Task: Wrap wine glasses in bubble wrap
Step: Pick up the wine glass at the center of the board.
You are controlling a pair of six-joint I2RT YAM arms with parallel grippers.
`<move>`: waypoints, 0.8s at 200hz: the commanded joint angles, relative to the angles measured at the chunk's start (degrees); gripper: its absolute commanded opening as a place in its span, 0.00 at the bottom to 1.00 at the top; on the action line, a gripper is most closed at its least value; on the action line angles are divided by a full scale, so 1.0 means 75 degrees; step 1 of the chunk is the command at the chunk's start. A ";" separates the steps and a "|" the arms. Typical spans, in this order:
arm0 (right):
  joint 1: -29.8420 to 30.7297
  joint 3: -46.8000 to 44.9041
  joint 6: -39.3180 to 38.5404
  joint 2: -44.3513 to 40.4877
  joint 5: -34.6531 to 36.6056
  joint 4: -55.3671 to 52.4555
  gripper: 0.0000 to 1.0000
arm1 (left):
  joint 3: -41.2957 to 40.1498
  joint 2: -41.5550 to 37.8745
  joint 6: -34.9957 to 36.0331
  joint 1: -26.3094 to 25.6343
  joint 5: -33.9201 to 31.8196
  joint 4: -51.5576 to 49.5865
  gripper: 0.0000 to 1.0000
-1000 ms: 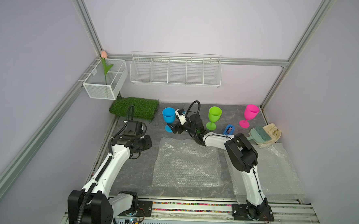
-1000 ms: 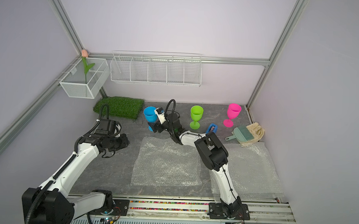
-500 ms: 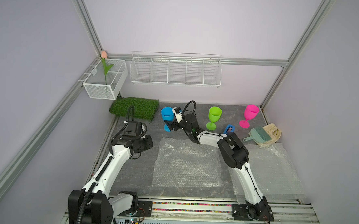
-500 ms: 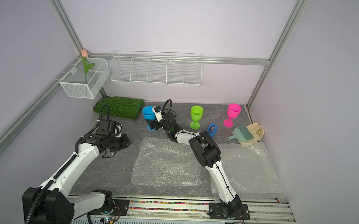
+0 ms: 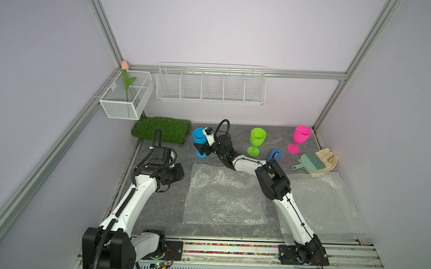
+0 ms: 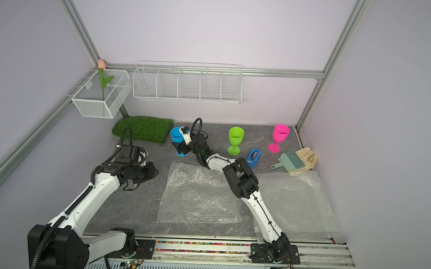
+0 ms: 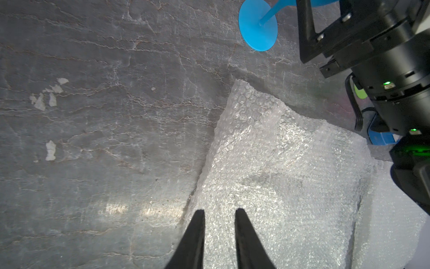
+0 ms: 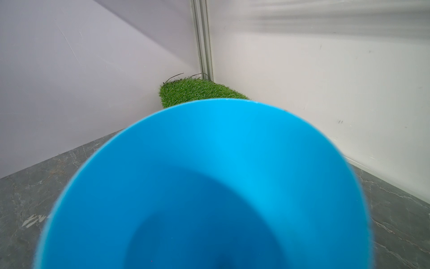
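Note:
Three wine glasses stand along the back of the table: a sky blue one (image 5: 198,136) (image 6: 176,136), a lime green one (image 5: 257,138) and a hot pink one (image 5: 301,135). My right gripper (image 5: 201,147) (image 6: 181,147) is open, its jaws set wide on either side of the blue glass level with the bowl. That bowl (image 8: 209,174) fills the right wrist view and hides the fingers. Two bubble wrap sheets lie flat, one mid-table (image 5: 221,196) (image 7: 279,174) and one to its right (image 5: 324,204). My left gripper (image 5: 179,174) (image 7: 220,210) hovers at the middle sheet's left edge, narrowly open and empty.
A small blue tape dispenser (image 5: 275,155), a teal hand brush (image 5: 310,161) and a beige glove (image 5: 328,158) lie at the back right. A green grass mat (image 5: 161,128) sits in the back left corner. Wire baskets (image 5: 210,85) hang on the walls.
My right arm has swung left from between the blue and green glasses, and its jaws now sit around the blue glass. The left arm has stayed put.

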 commanded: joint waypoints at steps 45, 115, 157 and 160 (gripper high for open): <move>0.0018 0.0137 -0.0128 -0.0141 -0.0090 -0.0060 0.94 | -0.0103 -0.0077 -0.0090 0.0036 0.0164 0.0109 0.26; -0.0002 -0.0330 -0.0274 -0.0976 -0.0081 0.0012 0.85 | -0.0637 0.0091 -0.0270 0.0025 0.0778 0.0564 0.26; 0.0009 -0.0803 -0.0245 -0.1656 -0.0069 0.0056 0.79 | -0.1070 0.0335 -0.0363 -0.0043 0.0845 0.0918 0.26; 0.0000 -0.0845 -0.0237 -0.1719 -0.0068 0.0041 0.79 | -0.1097 0.0347 -0.0365 -0.0045 0.0830 0.0950 0.26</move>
